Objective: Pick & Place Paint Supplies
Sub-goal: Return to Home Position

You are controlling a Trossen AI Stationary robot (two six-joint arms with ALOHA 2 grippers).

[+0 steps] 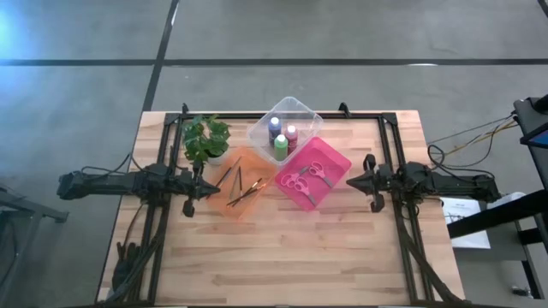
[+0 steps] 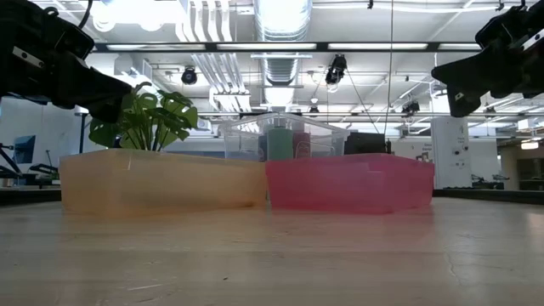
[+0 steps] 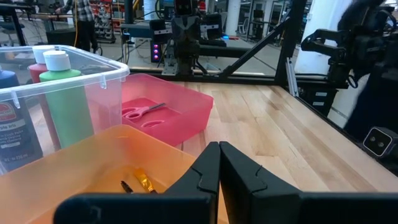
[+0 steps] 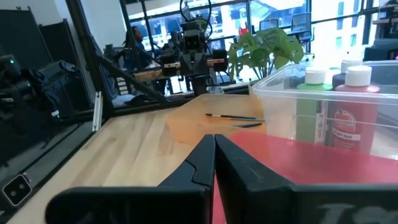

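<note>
Three paint bottles stand upright in the clear tray (image 1: pixel 300 108): green (image 1: pixel 281 146), red (image 1: pixel 292 134) and blue-purple (image 1: pixel 275 127), all white-capped. In the left wrist view the green bottle (image 3: pixel 67 99) stands out. Thin paintbrushes (image 1: pixel 247 190) lie in the orange tray (image 1: pixel 241 207). Pink-handled scissors (image 1: pixel 301 178) lie in the pink tray (image 1: pixel 339 161); the scissors (image 3: pixel 140 111) also show in the left wrist view. My left gripper (image 1: pixel 212 189) is shut, raised beside the orange tray's left side. My right gripper (image 1: pixel 349 181) is shut, raised at the pink tray's right.
A leafy green plant (image 1: pixel 206 139) stands at the table's far left, behind the orange tray. Black frame rails (image 1: pixel 394 145) run along the table's left, right and far sides. Bare wood (image 1: pixel 282 257) lies toward the near edge.
</note>
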